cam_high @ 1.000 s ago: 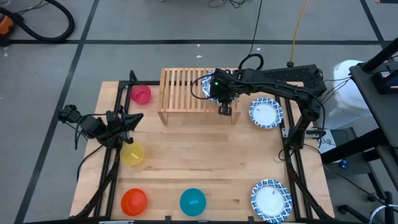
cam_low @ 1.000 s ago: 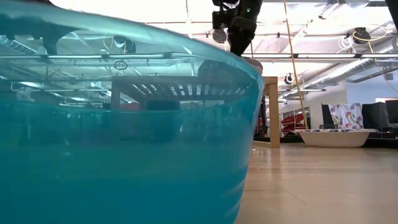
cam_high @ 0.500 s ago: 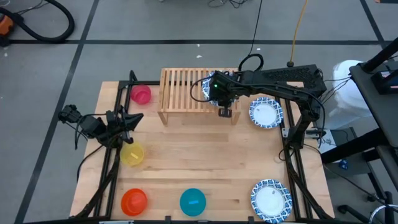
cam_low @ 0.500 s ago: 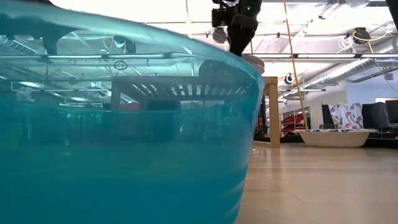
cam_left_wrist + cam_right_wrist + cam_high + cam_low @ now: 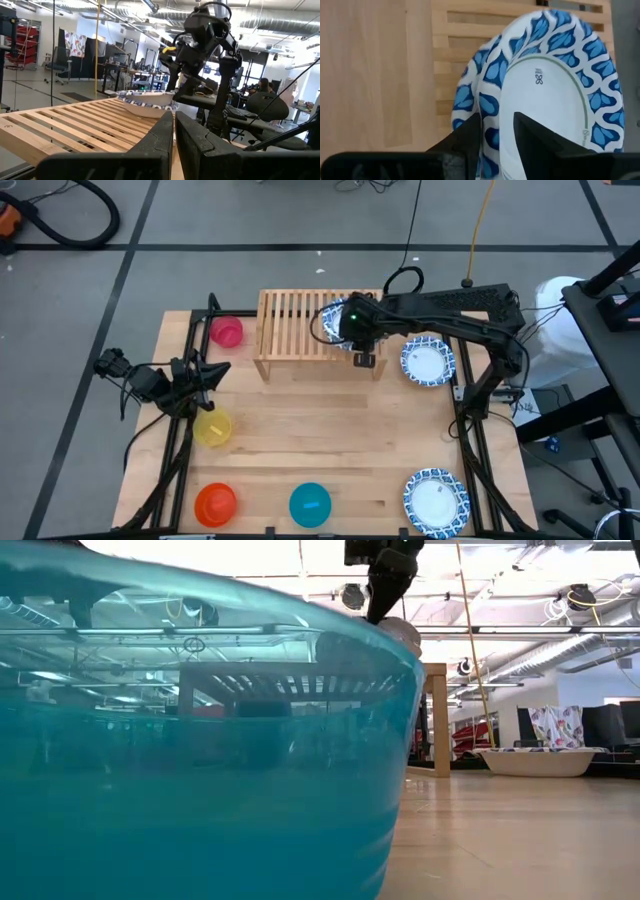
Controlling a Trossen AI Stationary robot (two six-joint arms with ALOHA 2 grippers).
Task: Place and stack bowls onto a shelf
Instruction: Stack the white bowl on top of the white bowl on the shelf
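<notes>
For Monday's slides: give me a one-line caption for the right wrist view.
Right gripper open over the rim of two stacked blue-patterned bowls on the slatted shelf.

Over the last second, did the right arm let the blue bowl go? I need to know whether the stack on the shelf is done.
The right gripper opened its fingers around the rim of the top blue bowl, which now lies on another blue bowl on the shelf. The arm rose slightly over the shelf. The left gripper, the plain bowls and the other two blue bowls stayed put.
</notes>
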